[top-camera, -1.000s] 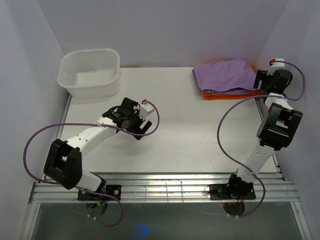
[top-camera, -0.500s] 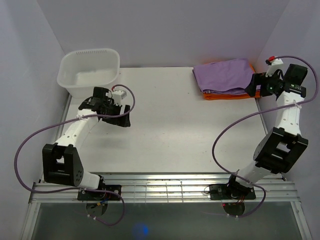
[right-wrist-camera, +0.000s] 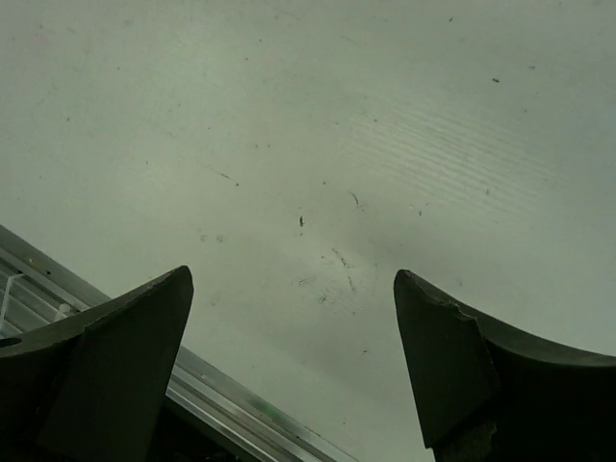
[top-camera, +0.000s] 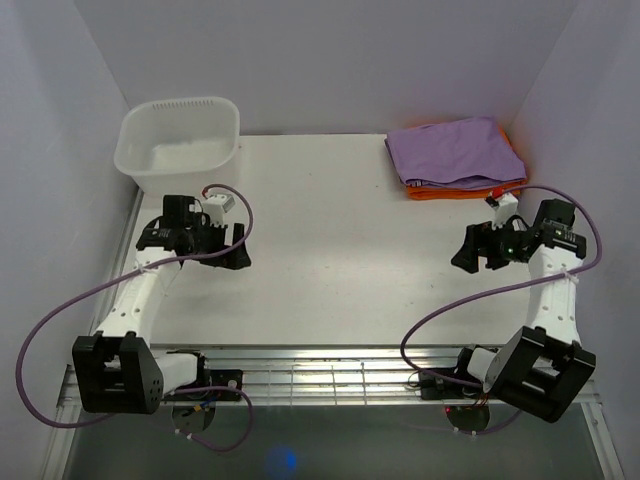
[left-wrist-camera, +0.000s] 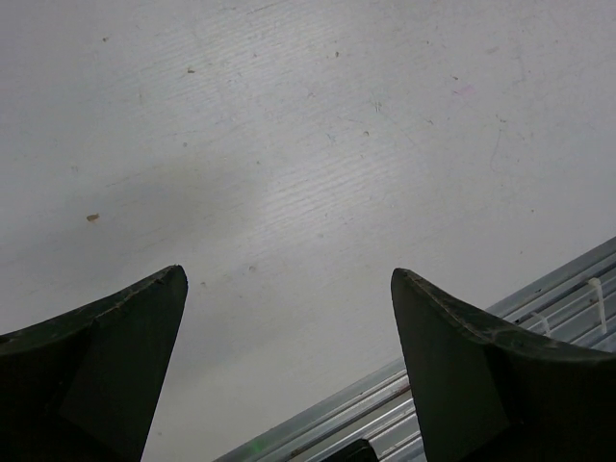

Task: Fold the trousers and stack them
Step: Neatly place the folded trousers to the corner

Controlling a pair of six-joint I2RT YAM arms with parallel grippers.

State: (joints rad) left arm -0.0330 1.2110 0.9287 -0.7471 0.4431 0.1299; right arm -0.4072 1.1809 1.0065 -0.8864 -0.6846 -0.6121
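The lilac trousers (top-camera: 455, 151) lie folded at the table's back right corner, on top of a folded orange cloth (top-camera: 455, 192). My left gripper (top-camera: 237, 246) hangs open over the left side of the table, far from them, with nothing between its fingers. In the left wrist view its gripper (left-wrist-camera: 289, 279) shows only bare table between the two dark fingertips. My right gripper (top-camera: 473, 251) is open too, over the right side of the table, in front of the stack and apart from it. The right wrist view has its gripper (right-wrist-camera: 294, 279) over bare table.
A white plastic tub (top-camera: 180, 143) stands at the back left corner, just behind the left arm. The metal rail at the table's near edge (top-camera: 340, 365) shows in both wrist views. Walls close in on both sides and the back.
The left gripper shifted a little further to the left. The right gripper left the stack's right edge and moved forward and inward over the table. The trousers stayed put.
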